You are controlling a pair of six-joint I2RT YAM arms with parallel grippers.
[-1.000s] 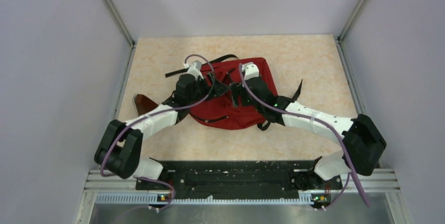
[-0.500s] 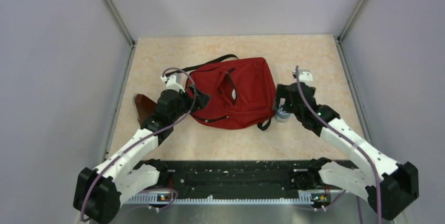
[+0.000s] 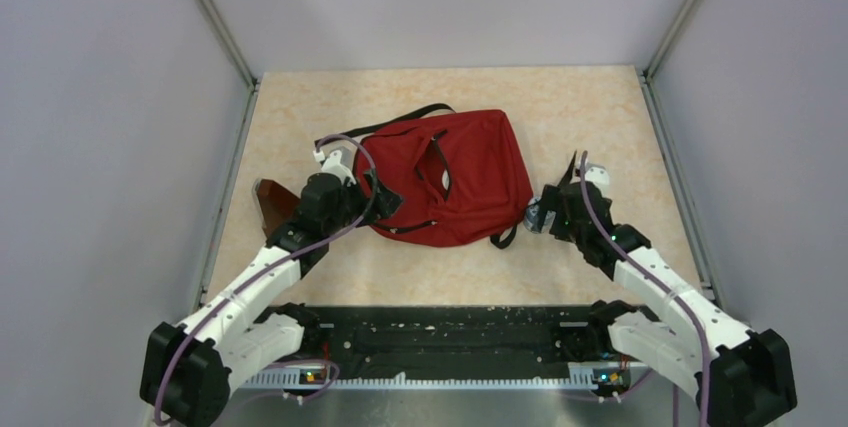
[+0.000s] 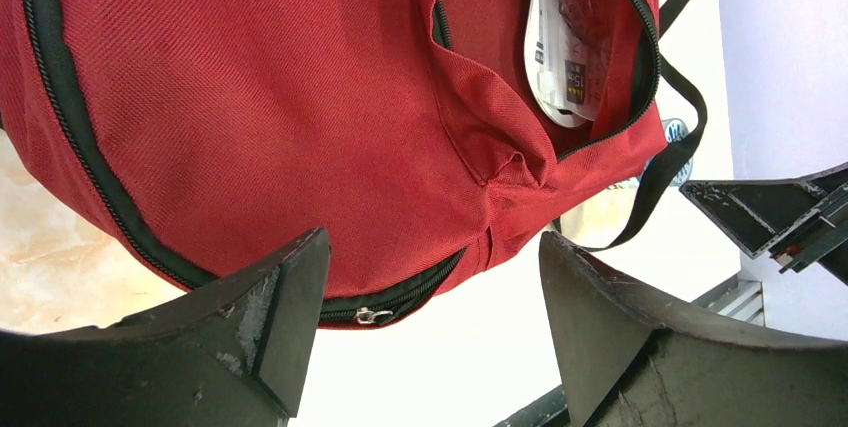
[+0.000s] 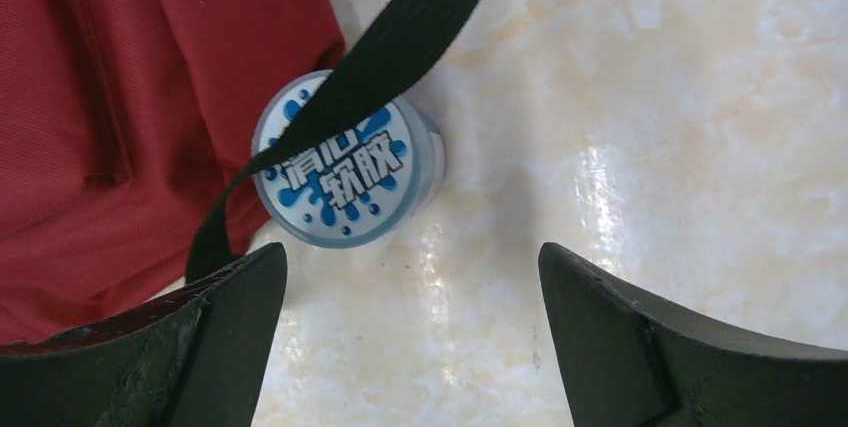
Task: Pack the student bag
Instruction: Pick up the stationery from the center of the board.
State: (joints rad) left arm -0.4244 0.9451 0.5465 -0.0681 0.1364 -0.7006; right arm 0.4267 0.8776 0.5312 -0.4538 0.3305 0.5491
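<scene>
The red student bag (image 3: 455,175) lies flat in the middle of the table, its main zipper open. In the left wrist view the bag (image 4: 270,117) fills the frame and a white packet (image 4: 562,57) shows inside the open pocket. My left gripper (image 3: 385,197) is open and empty at the bag's left edge. My right gripper (image 3: 545,215) is open and empty beside the bag's right edge. In the right wrist view a small round blue-and-white container (image 5: 345,162) sits on the table under a black strap (image 5: 380,57), just ahead of the left finger.
A small brown triangular pouch (image 3: 272,199) lies left of the bag, by the left arm. Black webbing ends (image 3: 400,119) trail from the bag's far side. Metal rails edge the table on both sides; the black base bar (image 3: 440,332) runs along the near edge.
Both arms have pulled back off the bag toward its left and right edges. The right gripper has come down nearer, beside the round container.
</scene>
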